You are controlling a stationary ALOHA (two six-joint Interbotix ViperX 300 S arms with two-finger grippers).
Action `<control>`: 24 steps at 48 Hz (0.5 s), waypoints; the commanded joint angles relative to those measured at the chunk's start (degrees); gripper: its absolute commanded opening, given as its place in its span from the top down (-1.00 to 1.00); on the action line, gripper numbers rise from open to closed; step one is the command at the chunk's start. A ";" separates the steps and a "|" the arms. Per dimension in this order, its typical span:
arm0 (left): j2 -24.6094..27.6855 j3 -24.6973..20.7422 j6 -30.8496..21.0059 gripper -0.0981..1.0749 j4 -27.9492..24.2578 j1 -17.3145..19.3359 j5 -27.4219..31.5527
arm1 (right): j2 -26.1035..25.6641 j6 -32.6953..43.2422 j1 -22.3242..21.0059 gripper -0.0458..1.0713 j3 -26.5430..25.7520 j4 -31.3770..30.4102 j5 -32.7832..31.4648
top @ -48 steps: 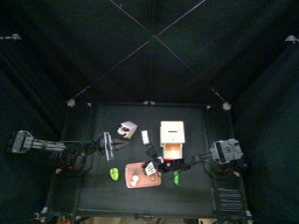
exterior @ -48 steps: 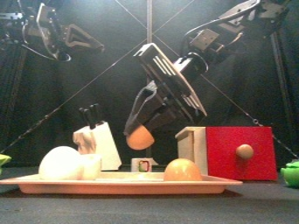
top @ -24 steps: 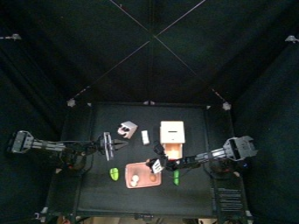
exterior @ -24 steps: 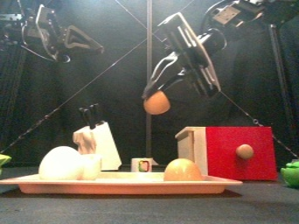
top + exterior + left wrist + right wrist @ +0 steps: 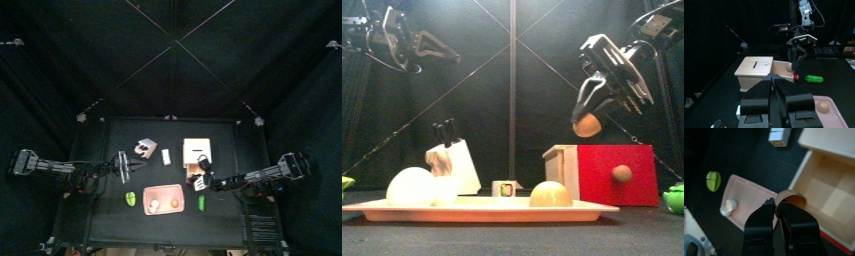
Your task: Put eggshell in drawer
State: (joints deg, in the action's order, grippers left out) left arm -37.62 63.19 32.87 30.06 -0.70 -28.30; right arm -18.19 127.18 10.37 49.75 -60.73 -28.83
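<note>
The right pincer (image 5: 591, 118) pinches the eggshell (image 5: 587, 125) above the open drawer (image 5: 611, 173); the left pincer (image 5: 775, 89) is pressed together.

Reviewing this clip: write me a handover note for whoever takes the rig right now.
Right end effector: shut on the eggshell, held in the air above the open drawer.
Left end effector: shut, empty, resting raised at the table's left.
Tray: holds other egg pieces.
Done: eggshell picked up and carried over the drawer.
Left: lower it into the compartment and release.
</note>
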 commanded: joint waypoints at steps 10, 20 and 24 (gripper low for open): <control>0.00 -0.62 -0.09 0.01 0.18 0.35 -0.26 | -0.97 0.00 -0.18 0.02 0.35 0.09 -2.99; 0.00 -0.53 0.00 0.01 0.18 0.35 -0.26 | -0.26 -0.35 -0.26 -0.21 0.35 0.44 -2.72; 0.00 -0.53 -0.09 0.00 0.18 0.44 -0.26 | -0.26 -0.44 -0.18 -0.26 0.53 0.53 -2.64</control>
State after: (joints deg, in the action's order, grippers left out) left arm -37.53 63.37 32.87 30.32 -0.53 -28.30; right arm -17.84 126.91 10.28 50.71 -60.21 -31.55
